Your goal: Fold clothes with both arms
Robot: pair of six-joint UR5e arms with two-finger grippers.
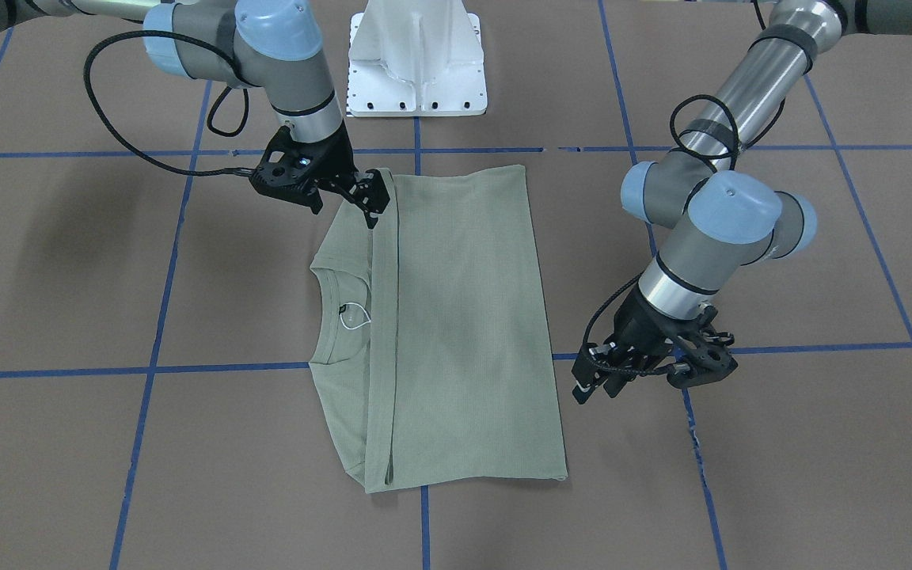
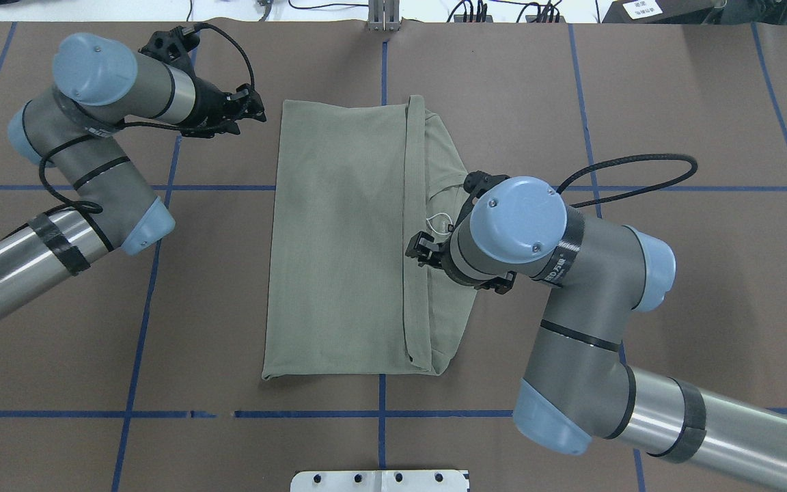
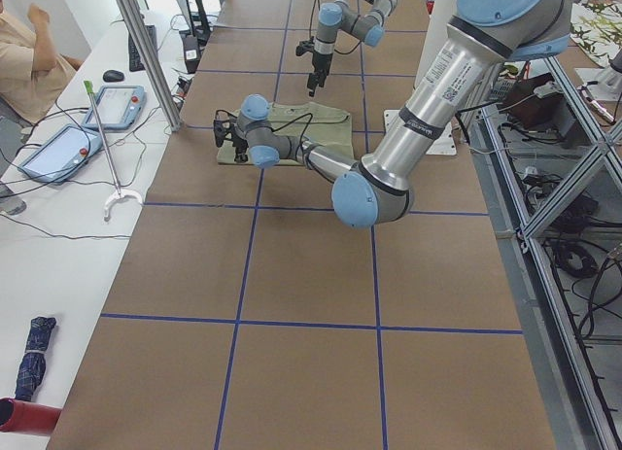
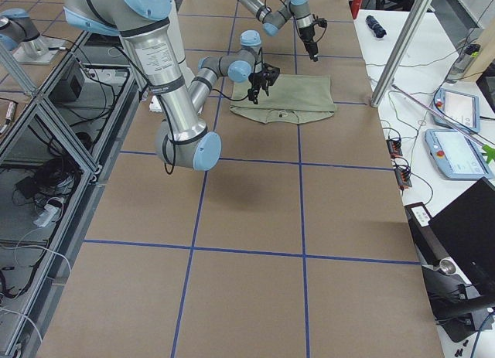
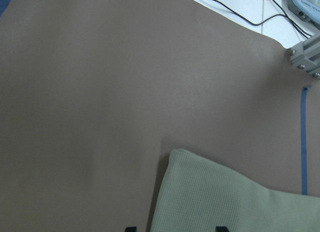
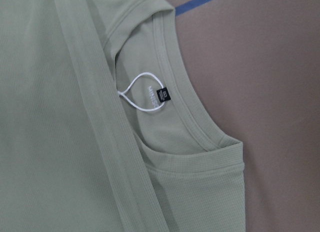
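Observation:
The sage-green shirt lies flat on the brown table, folded crosswise with the hem band laid across by the collar. Its round collar and white-stringed label face the robot's right. My right gripper hovers over the shirt's near-base corner by the hem band; its fingers look apart and empty. In the overhead view the wrist mostly hides it. My left gripper is open just off the far folded corner of the shirt, holding nothing.
The white pedestal base stands at the robot's side of the table. Blue tape lines grid the brown surface. A side bench with tablets, a metal post and a seated person lies beyond the far edge.

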